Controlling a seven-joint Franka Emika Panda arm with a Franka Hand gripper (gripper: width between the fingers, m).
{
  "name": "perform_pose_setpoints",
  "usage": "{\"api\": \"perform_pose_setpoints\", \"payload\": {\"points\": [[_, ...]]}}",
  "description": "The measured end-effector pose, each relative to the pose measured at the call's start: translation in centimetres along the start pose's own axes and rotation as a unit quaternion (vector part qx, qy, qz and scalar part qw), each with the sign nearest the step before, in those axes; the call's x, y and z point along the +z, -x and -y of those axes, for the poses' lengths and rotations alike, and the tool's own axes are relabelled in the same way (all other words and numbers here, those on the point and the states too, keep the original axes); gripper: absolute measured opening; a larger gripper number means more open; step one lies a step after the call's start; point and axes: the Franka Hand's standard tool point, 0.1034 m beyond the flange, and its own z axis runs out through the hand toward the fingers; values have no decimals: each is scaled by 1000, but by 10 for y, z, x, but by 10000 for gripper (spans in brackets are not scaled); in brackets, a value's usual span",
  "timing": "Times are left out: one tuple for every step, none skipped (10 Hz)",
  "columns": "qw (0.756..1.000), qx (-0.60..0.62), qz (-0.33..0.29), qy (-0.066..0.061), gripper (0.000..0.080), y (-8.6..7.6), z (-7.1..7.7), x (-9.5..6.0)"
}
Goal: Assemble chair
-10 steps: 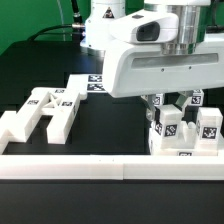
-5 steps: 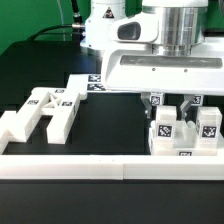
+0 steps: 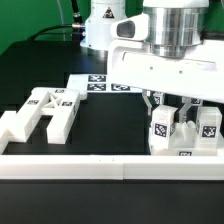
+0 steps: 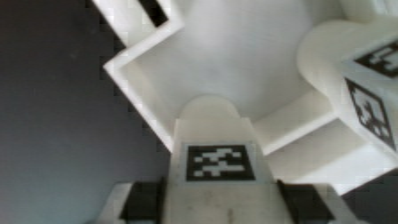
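Note:
My gripper (image 3: 173, 106) hangs over the partly built chair (image 3: 185, 135) at the exterior view's right. That assembly is a white block with tagged uprights. In the wrist view the gripper (image 4: 221, 203) is shut on a white peg (image 4: 215, 140) with a rounded tip and a black-and-white tag. The dark pads (image 4: 153, 203) press on both its sides. The peg's tip reaches into a boxy white recess of the chair (image 4: 214, 55). A loose H-shaped frame (image 3: 45, 110) lies flat at the exterior view's left.
A long white border wall (image 3: 100, 168) runs along the front of the black table. The marker board (image 3: 100, 83) lies flat behind the hand, near the robot's base (image 3: 100, 25).
The hand has turned about its upright axis over the same spot on the assembly. The grip on the peg is unchanged, and the H-shaped frame has not moved.

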Motion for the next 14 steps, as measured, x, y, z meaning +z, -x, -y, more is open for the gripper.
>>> {"api": "perform_pose_setpoints", "payload": {"points": [[1000, -1, 0, 0, 291, 0, 0, 0], [1000, -3, 0, 0, 404, 0, 0, 0], [1000, -19, 1, 1, 404, 0, 0, 0], [999, -52, 1, 1, 537, 0, 0, 0], [996, -92, 1, 1, 626, 0, 0, 0], [992, -129, 1, 1, 642, 0, -1, 0], [984, -179, 1, 2, 642, -1, -1, 0], [974, -225, 0, 4, 648, -1, -1, 0], [963, -270, -1, 5, 648, -1, -2, 0], [956, -292, -1, 5, 649, -1, -2, 0], [944, -329, 0, 5, 649, -2, -2, 0], [933, -360, -1, 6, 649, -2, -2, 0], [919, -394, -1, 9, 649, -2, -2, 0], [907, -421, -2, 10, 649, -2, -2, -1]]}}
